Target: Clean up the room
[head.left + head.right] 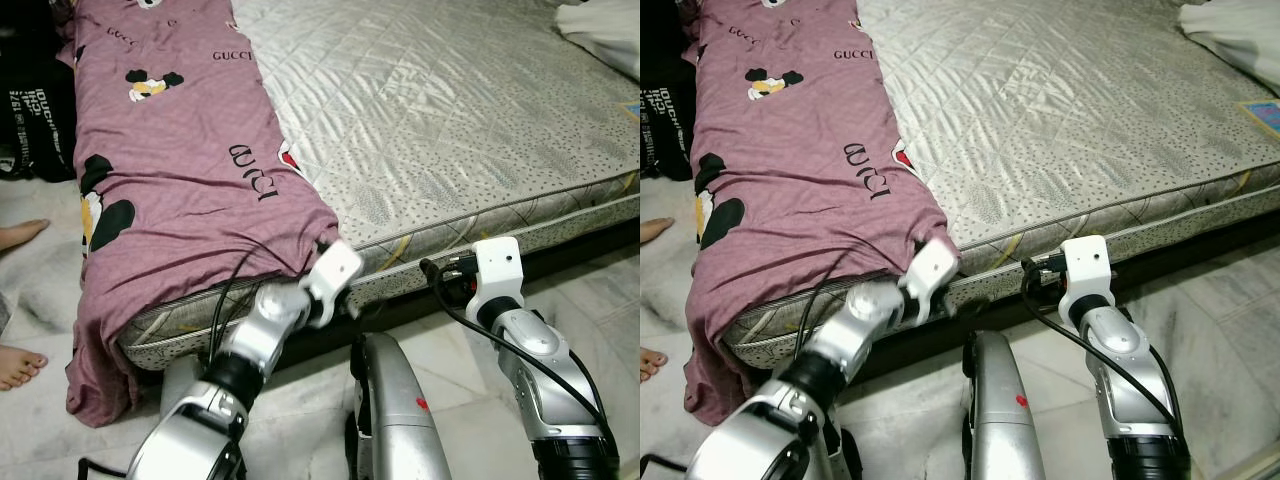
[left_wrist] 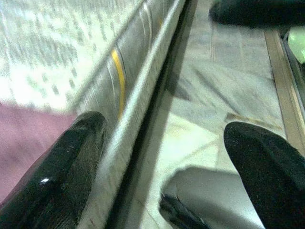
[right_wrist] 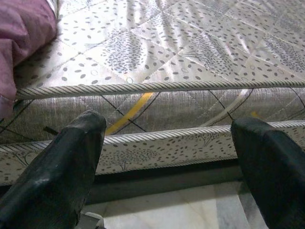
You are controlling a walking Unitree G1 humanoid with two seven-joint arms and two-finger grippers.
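One mauve printed sheet (image 1: 170,170) draped over the mattress's (image 1: 450,110) left side, spilling off the near-left corner; two grippers, both spread and empty: left gripper (image 2: 162,157) at the sheet's near edge, right gripper (image 3: 167,157) facing the mattress's near side

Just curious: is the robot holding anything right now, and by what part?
Nothing. Both end effectors, left and right, are open by the mattress edge, near the sheet.

Silver arms, white wrists, black cables, black-fingered left pincer (image 2: 162,162).
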